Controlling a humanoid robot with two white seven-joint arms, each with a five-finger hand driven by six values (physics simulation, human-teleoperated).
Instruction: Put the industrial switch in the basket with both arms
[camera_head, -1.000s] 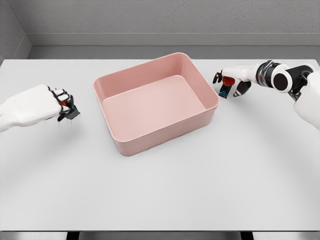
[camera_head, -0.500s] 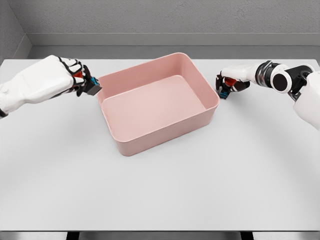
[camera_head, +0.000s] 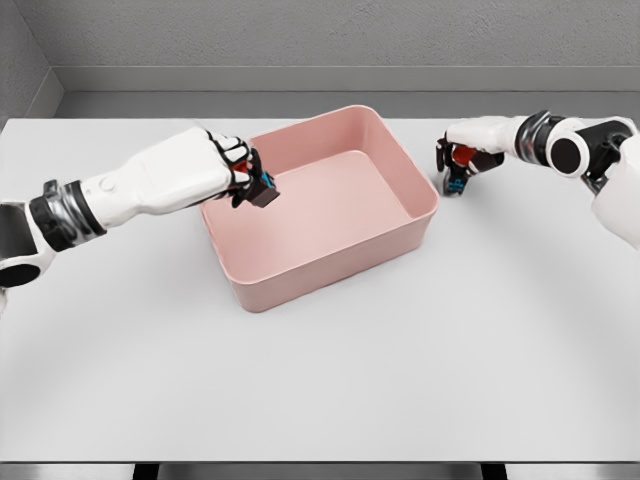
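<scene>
A pink rectangular basket (camera_head: 330, 262) stands in the middle of the white table. My left hand (camera_head: 232, 170) is shut on a small industrial switch (camera_head: 263, 190), black with red and blue parts, and holds it over the basket's left inner side. My right hand (camera_head: 462, 166) is just right of the basket's right rim, its fingers curled down around a second switch (camera_head: 458, 175) with a red button and blue base, which looks to be at table level.
The white table (camera_head: 400, 370) stretches wide in front of the basket. A grey wall runs behind the table's far edge.
My left hand has carried its switch from the left side of the table, up and right, to over the basket's interior. My right hand has closed down on the other switch.
</scene>
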